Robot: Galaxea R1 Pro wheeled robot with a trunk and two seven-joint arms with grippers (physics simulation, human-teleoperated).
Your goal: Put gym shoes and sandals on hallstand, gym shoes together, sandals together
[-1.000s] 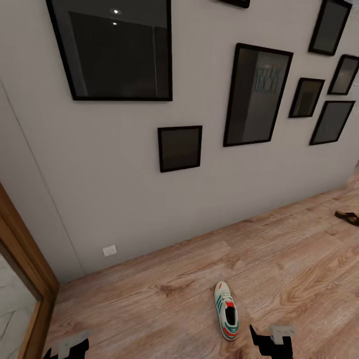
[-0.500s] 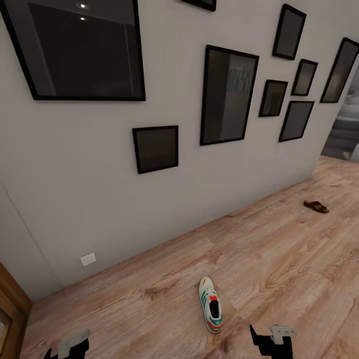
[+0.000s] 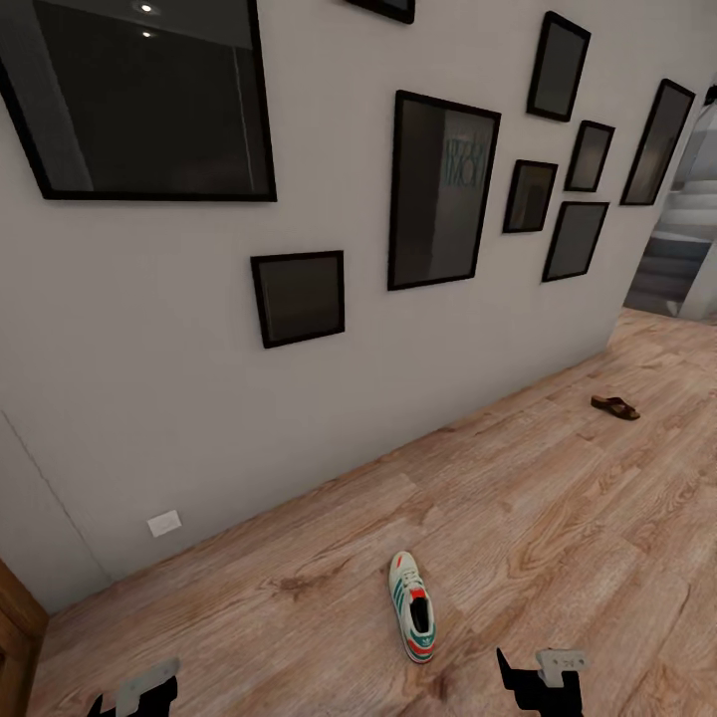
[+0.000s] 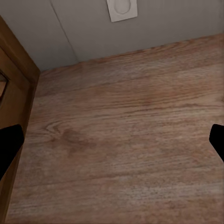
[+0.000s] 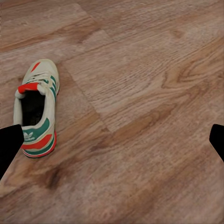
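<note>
Head view: one gym shoe [image 3: 411,618] lies on the corridor floor [image 3: 558,518] just ahead of the right gripper [image 3: 543,682]; a sandal [image 3: 614,406] lies well apart, near the wall.

Left wrist view: the left gripper [image 4: 112,140] is spread wide over bare planks.

Right wrist view: jaws wide apart, empty, the shoe beside them. Probably the approach step; next, centre over the shoe and descend.

The corridor floor [image 3: 558,518] is matt wood-grain planks. The wall [image 3: 179,378] looks smooth and painted. The picture frames [image 3: 298,297] have glossy dark glass.
</note>
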